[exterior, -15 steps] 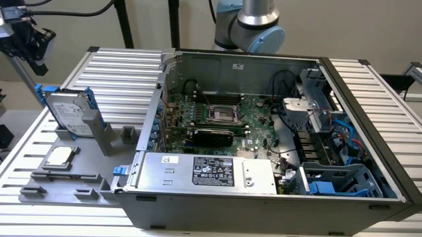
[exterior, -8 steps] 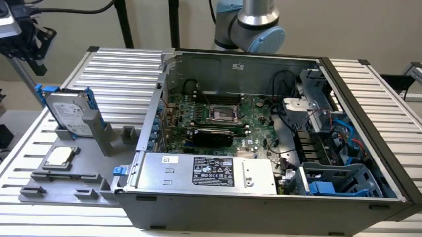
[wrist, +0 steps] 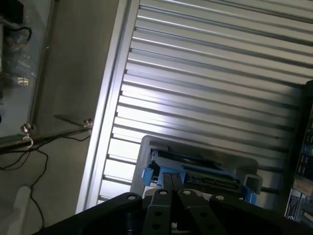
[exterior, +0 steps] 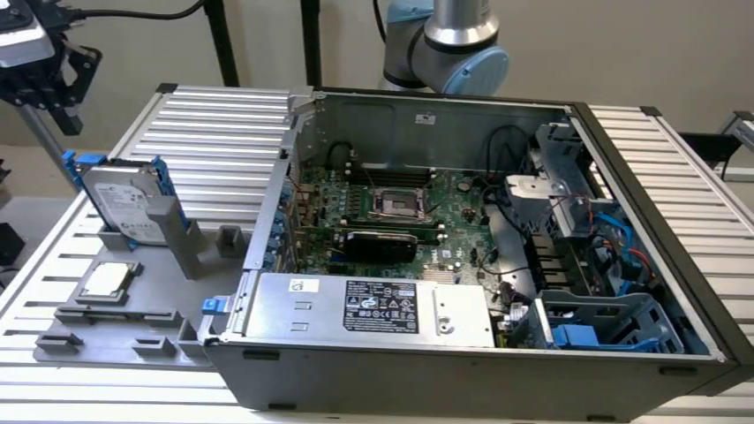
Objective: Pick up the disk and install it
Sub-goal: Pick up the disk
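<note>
The gripper (exterior: 59,110) hung with its fingers closed on nothing, above and clear of the disk (exterior: 123,201). The disk stood on edge in a grey fixture (exterior: 165,305) on the slatted table (exterior: 224,124), at the exterior view's left of the open computer case (exterior: 412,115).

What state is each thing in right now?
Silver-grey metal hard disk with blue plastic rails: standing on edge in grey plastic fixture, ungripped.
Black gripper: jaws shut, empty.
Grey metal computer case: open, insides exposed.
Small square silver chip: lying flat on that fixture.
</note>
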Robot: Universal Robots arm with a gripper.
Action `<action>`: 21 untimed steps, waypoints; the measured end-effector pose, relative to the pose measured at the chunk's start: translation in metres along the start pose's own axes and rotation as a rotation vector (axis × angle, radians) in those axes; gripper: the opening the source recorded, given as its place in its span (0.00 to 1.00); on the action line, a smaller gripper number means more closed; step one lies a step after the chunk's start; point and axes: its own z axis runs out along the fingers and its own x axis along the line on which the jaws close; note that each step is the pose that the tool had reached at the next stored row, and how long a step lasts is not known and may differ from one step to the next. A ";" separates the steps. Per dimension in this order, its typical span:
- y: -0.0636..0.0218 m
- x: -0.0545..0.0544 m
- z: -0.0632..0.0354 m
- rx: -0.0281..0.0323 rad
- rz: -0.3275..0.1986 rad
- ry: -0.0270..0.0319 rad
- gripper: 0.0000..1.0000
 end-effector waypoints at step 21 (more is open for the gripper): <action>-0.0001 -0.001 0.0008 -0.0009 -0.369 0.0150 0.11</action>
